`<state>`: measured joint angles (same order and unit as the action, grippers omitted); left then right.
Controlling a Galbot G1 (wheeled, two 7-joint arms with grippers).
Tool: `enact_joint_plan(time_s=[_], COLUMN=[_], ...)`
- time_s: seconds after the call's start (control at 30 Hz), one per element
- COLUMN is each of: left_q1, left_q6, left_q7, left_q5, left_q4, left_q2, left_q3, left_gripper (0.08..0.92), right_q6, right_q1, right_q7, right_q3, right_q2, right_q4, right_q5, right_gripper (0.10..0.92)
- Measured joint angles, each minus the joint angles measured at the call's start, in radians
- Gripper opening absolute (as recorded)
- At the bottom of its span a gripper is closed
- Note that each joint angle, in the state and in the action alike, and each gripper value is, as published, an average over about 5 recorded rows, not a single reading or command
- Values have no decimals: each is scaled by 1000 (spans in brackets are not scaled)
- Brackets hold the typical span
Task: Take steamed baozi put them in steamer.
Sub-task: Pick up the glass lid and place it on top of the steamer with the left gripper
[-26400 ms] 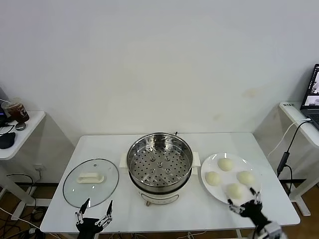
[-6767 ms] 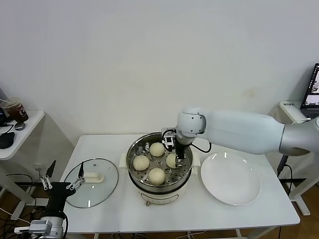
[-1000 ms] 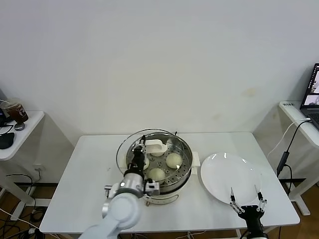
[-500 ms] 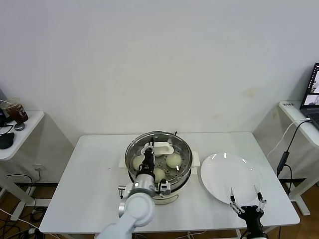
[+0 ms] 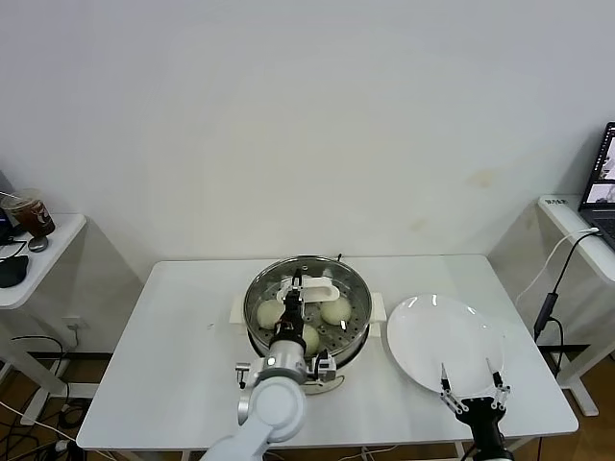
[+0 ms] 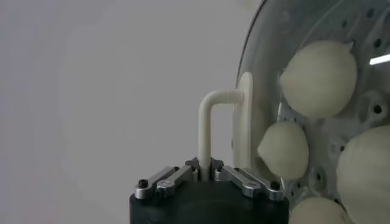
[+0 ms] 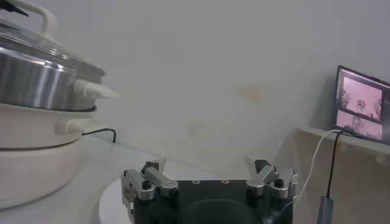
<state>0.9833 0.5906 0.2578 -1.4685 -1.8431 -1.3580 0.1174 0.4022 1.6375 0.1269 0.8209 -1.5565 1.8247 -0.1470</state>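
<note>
head view: a large round shiny stainless-steel steamer (image 5: pixel 307 317) on a white base stands at the middle of the white rectangular counter (image 5: pixel 183 365). a round clear glass lid (image 5: pixel 332 288) with a white handle (image 5: pixel 309 286) lies over the steamer's rim. small smooth cream-white steamed baozi (image 5: pixel 336 309) sit on the perforated tray under the glass; three show clearly, and a fourth is mostly hidden behind the handle and arm. the left hand (image 5: pixel 294 290) reaches over the near rim, its fingers pressed together on the white handle. a flat round white plate (image 5: pixel 445 344) lies to the right of the steamer. the right hand (image 5: pixel 472 388) hovers low at the plate's near edge, fingers spread, holding nothing.

left wrist view: the left hand (image 6: pixel 206 175) pinches the white handle (image 6: pixel 210 125) of the glass lid (image 6: pixel 256 55); four baozi (image 6: pixel 319 78) lie beneath the glass on the perforated tray.

right wrist view: the right hand (image 7: pixel 207 176) has its fingers spread and holds nothing; the steamer (image 7: pixel 36 79), with the lid on it, stands well apart from this hand. a screen (image 7: pixel 362 103) sits on a side shelf.
</note>
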Motion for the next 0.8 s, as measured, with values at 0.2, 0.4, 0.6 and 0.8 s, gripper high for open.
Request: enact_joint_plan(time_s=[0.2,0.4,0.6,0.8], left_q1=[4,22,73,169], left_q6=[-4,-14,-45,-119], left_q7=[-9,-25,-64,-136], left_q5=[0,17,82,265], left_q4=[8,-11,-79,-198], left_q2=[-14,-12,12,53], left_q3=[-6,-22,-41,-77], left_gripper=[180,322,496,669], right_q6=[0,0,0,-1], right_q1=[1,2,1,1], right_q7=[1,2,3,3], right_q3=[-3,-4,-5,-11], right_q2=[0,0,0,-1], right_q4=[0,1,1,2], right_q5=[-2,-4,-6,-8], right_gripper=[823,823,823,823])
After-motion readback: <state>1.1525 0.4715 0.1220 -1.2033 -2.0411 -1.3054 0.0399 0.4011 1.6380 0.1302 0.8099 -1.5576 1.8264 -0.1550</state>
